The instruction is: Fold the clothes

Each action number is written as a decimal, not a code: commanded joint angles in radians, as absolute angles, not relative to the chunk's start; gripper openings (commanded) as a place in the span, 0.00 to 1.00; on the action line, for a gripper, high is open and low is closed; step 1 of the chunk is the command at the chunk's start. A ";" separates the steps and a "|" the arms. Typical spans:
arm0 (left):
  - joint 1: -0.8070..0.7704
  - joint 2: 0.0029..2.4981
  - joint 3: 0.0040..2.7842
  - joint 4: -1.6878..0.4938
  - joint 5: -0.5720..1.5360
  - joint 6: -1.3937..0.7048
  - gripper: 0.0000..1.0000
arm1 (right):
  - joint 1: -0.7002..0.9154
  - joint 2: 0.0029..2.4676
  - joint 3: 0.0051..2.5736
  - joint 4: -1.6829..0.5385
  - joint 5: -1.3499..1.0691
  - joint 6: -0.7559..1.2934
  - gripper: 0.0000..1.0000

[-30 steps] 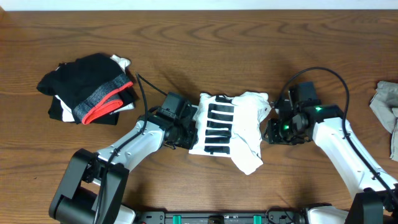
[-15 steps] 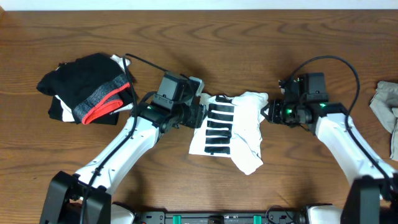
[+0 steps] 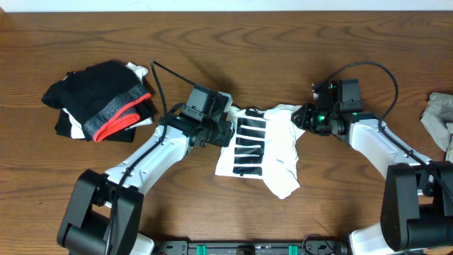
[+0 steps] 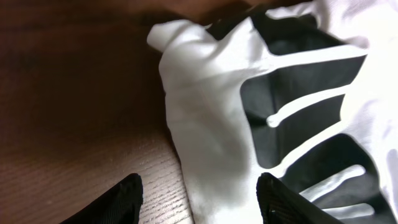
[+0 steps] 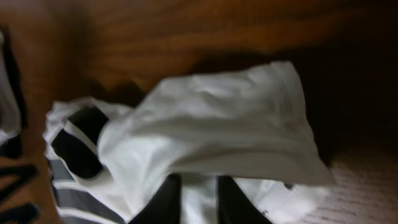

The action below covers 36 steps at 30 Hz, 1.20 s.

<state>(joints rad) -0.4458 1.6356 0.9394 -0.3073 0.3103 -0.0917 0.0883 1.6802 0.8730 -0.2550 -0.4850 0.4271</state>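
White T-shirt (image 3: pixel 272 152) lies folded at the middle of the table (image 3: pixel 212 42), black lettering up. At its left edge, left gripper (image 3: pixel 225 132), jaws apart, hem between them. At its top right corner, right gripper (image 3: pixel 303 117), jaws closing on a white fold. Far left, black garments (image 3: pixel 99 99).

T-shirt (image 3: pixel 282 145) lettering (image 3: pixel 249 145) (black blocks) unreadable
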 commanded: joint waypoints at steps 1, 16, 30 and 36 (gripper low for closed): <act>-0.442 1.648 0.940 -0.308 0.302 -0.079 0.61 | 0.104 1.682 0.872 -0.241 -0.493 0.453 0.12; -0.442 1.648 0.940 -0.320 0.302 -0.079 0.61 | 0.062 1.682 0.872 -0.158 -0.376 0.354 0.19; -0.442 1.648 0.940 -0.331 0.302 -0.079 0.61 | 0.059 1.682 0.872 -0.267 -0.228 0.211 0.26; -0.442 1.648 0.940 -0.331 0.302 -0.079 0.61 | 0.059 1.682 0.872 -0.305 -0.239 0.056 0.40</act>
<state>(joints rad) -0.4458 1.6386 0.9394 -0.3294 0.3103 -0.0917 0.0673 1.6802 0.8726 -0.2890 -0.2420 0.1631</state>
